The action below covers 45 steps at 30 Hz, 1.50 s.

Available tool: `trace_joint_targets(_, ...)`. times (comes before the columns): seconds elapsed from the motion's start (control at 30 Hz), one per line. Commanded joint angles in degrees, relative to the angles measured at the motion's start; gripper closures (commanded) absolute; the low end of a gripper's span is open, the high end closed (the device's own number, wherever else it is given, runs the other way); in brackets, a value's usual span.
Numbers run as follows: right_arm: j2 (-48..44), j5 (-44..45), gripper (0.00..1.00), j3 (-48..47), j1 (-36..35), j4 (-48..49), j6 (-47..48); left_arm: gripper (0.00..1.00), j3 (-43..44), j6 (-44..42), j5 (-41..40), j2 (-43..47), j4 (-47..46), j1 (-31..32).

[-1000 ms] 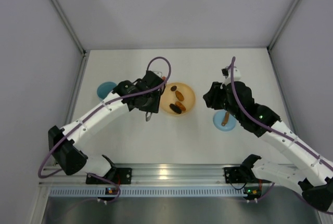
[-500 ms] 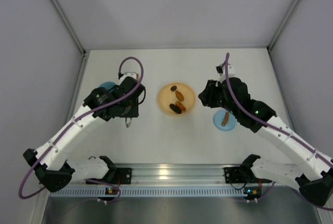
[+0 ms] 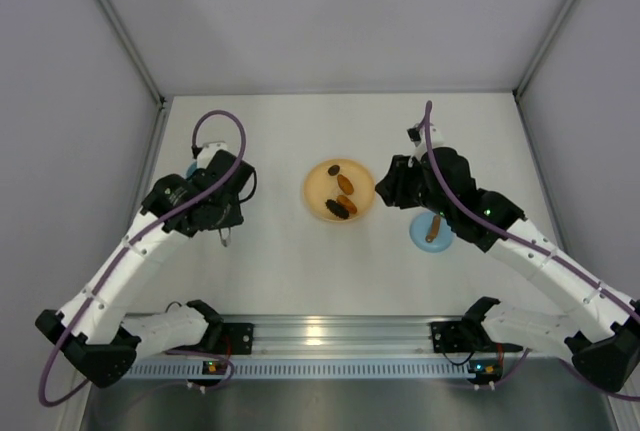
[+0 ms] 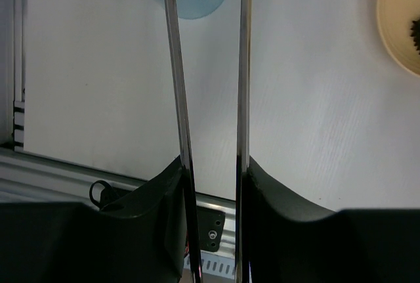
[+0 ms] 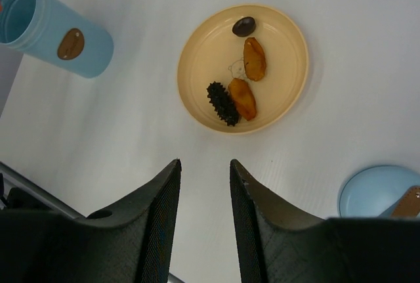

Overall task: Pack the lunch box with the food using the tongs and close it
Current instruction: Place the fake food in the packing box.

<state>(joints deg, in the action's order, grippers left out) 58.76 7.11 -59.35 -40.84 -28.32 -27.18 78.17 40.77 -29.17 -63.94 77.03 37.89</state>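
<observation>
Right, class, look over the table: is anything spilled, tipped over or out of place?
Nothing stands out. The four food pieces lie on the orange plate, the lunch box stands upright, its lid lies flat on the table, and the left gripper holds the tongs.

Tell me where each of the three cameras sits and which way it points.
Top external: fixed above and behind the bases, looking down on the table; left arm and right arm show.
Left wrist: on the left arm, looking along the tongs gripped in the left end effector toward the lunch box.
Right wrist: on the right arm, looking down at the plate of food; the empty right end effector shows.
Shared: both wrist views show lunch box and plate.
</observation>
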Motion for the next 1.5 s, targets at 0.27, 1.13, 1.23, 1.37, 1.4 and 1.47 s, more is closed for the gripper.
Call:
trace_joint_targets(0.27, -0.8, -1.3, 0.64, -1.1, -0.5, 4.3, 0.1, 0.61, -3.4, -6.6, 2.8, 3.8, 4.2, -9.3)
trace_joint_targets(1.13, -1.2, -1.3, 0.64, -0.8, -0.5, 4.4, 0.4, 0.47, -2.6, -7.1, 3.2, 2.4, 1.3, -9.6)
trace_joint_targets(1.23, -1.2, -1.0, 0.64, -1.4, -0.5, 3.8, 0.5, 0.48, 2.0, -8.7, 4.9, -0.2, 0.5, -9.5)
trace_joint_targets(1.37, -1.6, 0.0, 0.64, -2.1, -0.5, 2.7, 0.6, 0.5, 8.7, -10.4, 7.4, -4.3, -0.5, -9.0)
trace_joint_targets(1.4, -1.7, 0.4, 0.64, -2.3, -0.5, 2.2, 0.7, 0.5, 9.9, -10.6, 7.6, -5.9, -0.5, -8.5)
trace_joint_targets(1.47, -2.0, 1.1, 0.64, -2.5, -0.5, 1.8, 0.8, 0.51, 13.2, -10.5, 7.4, -7.5, -0.5, -6.0)
